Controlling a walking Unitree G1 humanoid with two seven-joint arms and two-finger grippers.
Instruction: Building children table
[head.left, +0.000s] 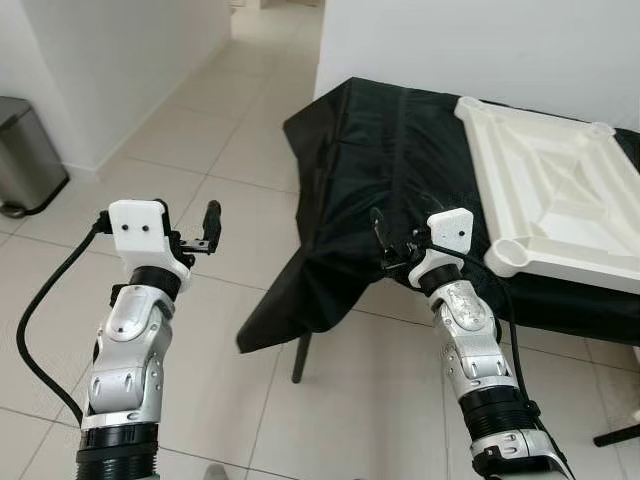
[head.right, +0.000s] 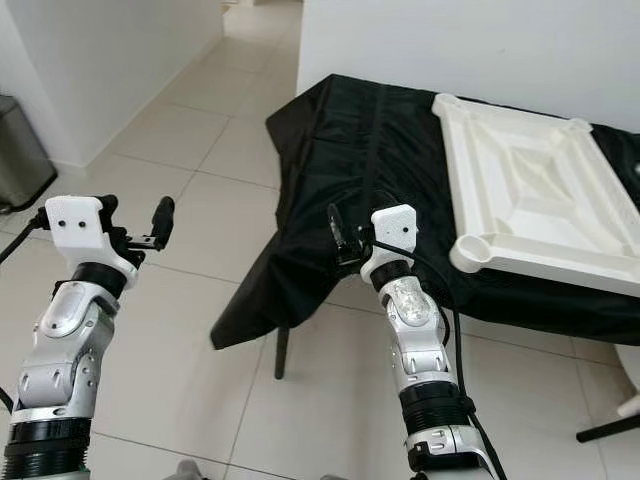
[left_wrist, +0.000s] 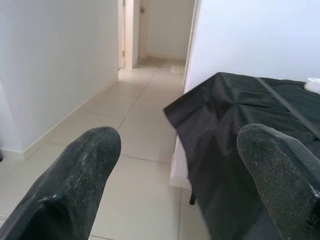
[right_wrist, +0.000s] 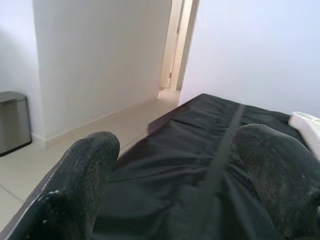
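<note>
Both hands — left hand (head.left: 205, 232), right hand (right_wrist: 175, 185) — gape wide, empty, only the right one near the tabletop (head.left: 560, 190).

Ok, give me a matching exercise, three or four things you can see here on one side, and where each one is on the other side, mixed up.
Things:
1. white tabletop
2. black cloth
3. metal bin
4. left gripper

Places:
A. over bare floor tiles
B. by the wall on the robot's left
C. upside down on the cloth
D. draped over the table

Pairs: 1-C, 2-D, 3-B, 4-A
</note>
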